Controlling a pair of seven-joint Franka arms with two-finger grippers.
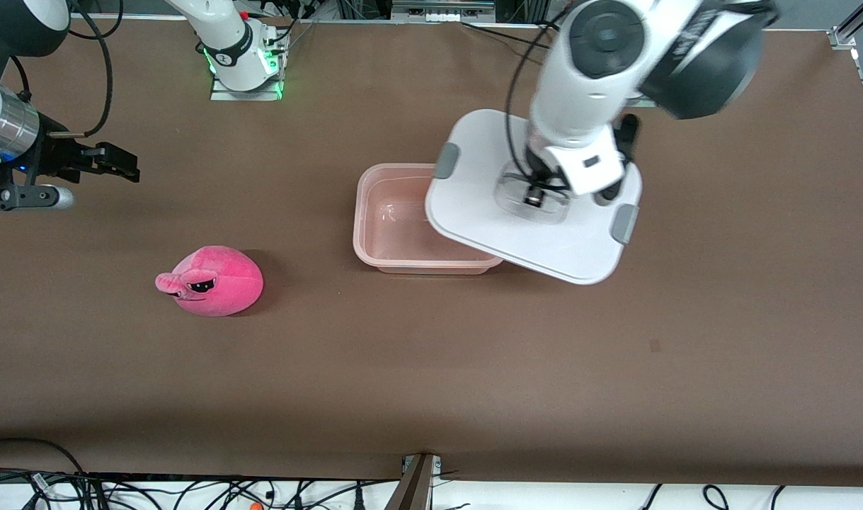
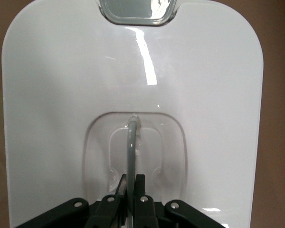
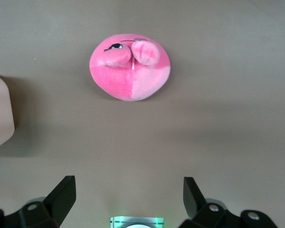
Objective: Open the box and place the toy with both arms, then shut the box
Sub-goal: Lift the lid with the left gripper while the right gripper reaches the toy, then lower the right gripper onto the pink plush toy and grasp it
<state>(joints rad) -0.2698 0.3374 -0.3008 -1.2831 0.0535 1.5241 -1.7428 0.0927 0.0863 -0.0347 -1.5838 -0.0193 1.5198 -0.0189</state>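
Front view: brown table (image 1: pixel 473 368) bears toy (image 1: pixel 213 280) and box (image 1: pixel 396 227).

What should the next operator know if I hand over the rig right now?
Left gripper: shut on the lid's clear handle, holding the lid tilted over the box's end toward the left arm.
Right gripper: open, holding nothing, waiting over the table at the right arm's end.
Box: open, nothing in it, partly covered by the lid.
Toy: on the table, toward the right arm's end from the box and a little nearer the front camera.
Done: lid lifted off.
Left: right arm picks the toy and puts it in the box; left arm sets the lid back on.
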